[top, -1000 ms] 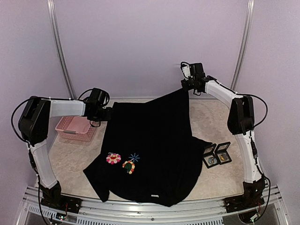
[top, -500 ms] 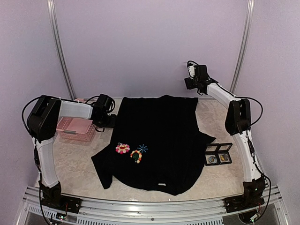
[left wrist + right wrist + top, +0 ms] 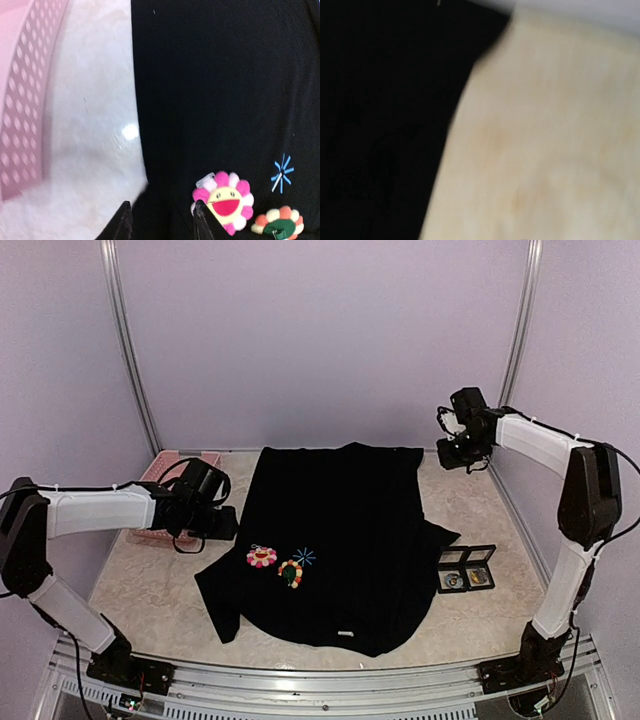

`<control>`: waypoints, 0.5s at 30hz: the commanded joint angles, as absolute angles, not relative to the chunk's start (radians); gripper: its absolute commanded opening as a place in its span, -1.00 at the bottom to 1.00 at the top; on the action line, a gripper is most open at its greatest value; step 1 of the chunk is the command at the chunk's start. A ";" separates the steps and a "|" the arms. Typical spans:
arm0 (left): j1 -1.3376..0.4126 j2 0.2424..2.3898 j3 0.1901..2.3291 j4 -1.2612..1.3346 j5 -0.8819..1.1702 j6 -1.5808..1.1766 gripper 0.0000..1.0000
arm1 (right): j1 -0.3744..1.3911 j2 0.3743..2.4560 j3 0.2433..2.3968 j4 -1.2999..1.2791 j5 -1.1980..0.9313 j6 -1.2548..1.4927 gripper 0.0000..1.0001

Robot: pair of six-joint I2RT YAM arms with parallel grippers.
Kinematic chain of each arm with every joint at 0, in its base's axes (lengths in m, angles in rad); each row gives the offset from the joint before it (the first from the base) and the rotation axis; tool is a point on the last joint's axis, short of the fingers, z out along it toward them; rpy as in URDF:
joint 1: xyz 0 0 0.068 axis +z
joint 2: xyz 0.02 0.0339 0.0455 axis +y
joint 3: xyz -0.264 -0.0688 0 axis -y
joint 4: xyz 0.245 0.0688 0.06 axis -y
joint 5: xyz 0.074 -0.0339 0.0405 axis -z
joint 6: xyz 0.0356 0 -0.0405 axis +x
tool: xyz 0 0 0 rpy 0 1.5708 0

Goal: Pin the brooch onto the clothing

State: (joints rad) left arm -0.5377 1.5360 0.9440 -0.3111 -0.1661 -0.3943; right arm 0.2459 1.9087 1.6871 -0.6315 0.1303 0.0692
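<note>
**Lying flat: shirt spread out, brooch not yet fetched**

Covering most of the table (image 3: pixel 150 585), the black T-shirt (image 3: pixel 340 520) lies face up, hem at the far side and collar near the arm bases. It looks flat enough to pin into, though the sleeve on its right side is bunched.

The left gripper (image 3: pixel 161 214) hangs low over the T-shirt's left edge. Its fingers stand partly apart with nothing between them, so it is probably clear of the cloth. The right gripper (image 3: pixel 452 452) is raised just beyond the T-shirt's far right corner. Its own camera shows only blurred cloth and table and no fingers, so I cannot tell how its jaws stand.

A pink basket (image 3: pixel 165 462) sits left of the T-shirt, half hidden behind the left arm. Two open black cases (image 3: pixel 465 570) rest just off the T-shirt's right sleeve.

On the T-shirt's left front are a pink flower (image 3: pixel 225 201), an orange flower (image 3: pixel 277 225) cut off by the frame, and a blue starburst (image 3: pixel 281 172).

The brooch (image 3: pixel 455 581) seems to lie in the case nearer the T-shirt, but it is too small to be sure.
</note>
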 commanded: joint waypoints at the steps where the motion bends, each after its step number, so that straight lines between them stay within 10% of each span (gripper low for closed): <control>1: -0.619 1.487 0.815 -0.378 -0.144 -0.524 -0.33 | 0.275 1.798 1.402 -0.667 -0.010 0.176 -0.64; 15: -0.610 1.664 0.654 -0.240 -0.112 -0.627 -0.41 | 0.283 1.897 1.135 -0.526 -0.028 0.211 -1.00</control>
State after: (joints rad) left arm -0.6170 1.5707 0.7071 -0.2123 -0.1295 -0.5617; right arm 0.3107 1.8698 1.1698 -0.5716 -0.1123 0.1814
